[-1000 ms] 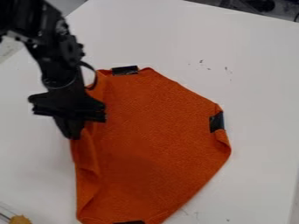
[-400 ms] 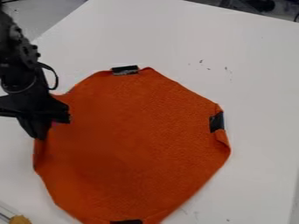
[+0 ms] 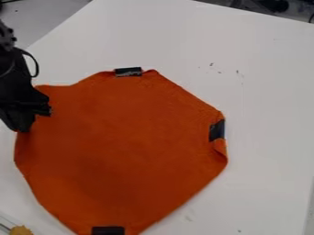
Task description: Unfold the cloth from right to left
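Cloth (image 3: 122, 147): lay spread nearly flat, reaching the view's bottom.
Gripper (image 3: 22, 129): stood at the cloth's left edge, apparently pinching it.
White table (image 3: 264, 101): stretched beyond the cloth's upper and right edges.

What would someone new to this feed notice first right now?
Most likely the broad orange cloth, spread over the left and middle of the white table. Next, the black gripper at the cloth's left edge, then three dark patches on the cloth's border: top, right and bottom.
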Robot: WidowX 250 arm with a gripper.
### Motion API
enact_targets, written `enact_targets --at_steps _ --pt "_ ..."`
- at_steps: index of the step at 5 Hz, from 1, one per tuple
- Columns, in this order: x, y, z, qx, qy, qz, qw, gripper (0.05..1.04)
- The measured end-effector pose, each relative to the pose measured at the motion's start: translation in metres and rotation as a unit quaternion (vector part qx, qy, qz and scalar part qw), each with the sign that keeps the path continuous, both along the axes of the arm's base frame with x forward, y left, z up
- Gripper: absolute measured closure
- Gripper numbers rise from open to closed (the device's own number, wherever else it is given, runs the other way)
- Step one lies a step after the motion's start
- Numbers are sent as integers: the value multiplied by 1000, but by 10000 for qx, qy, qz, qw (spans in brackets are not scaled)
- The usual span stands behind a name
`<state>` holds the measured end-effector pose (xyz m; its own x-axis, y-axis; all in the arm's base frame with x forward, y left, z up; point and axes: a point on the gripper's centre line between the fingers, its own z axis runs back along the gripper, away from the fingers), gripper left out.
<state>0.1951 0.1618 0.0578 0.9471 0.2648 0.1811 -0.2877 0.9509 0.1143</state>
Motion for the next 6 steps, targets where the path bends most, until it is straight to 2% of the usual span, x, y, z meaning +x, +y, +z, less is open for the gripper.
enact_targets --at_steps 1,2,3,4,6 --pt "1 8 4 68 -60 -102 9999 547" --pt "-4 18 9 100 -2 -134 9999 244" --pt "-4 20 21 165 123 -314 9993 75" --pt "6 5 23 156 149 -552 9982 77" --pt "6 5 23 157 139 -530 9984 83"
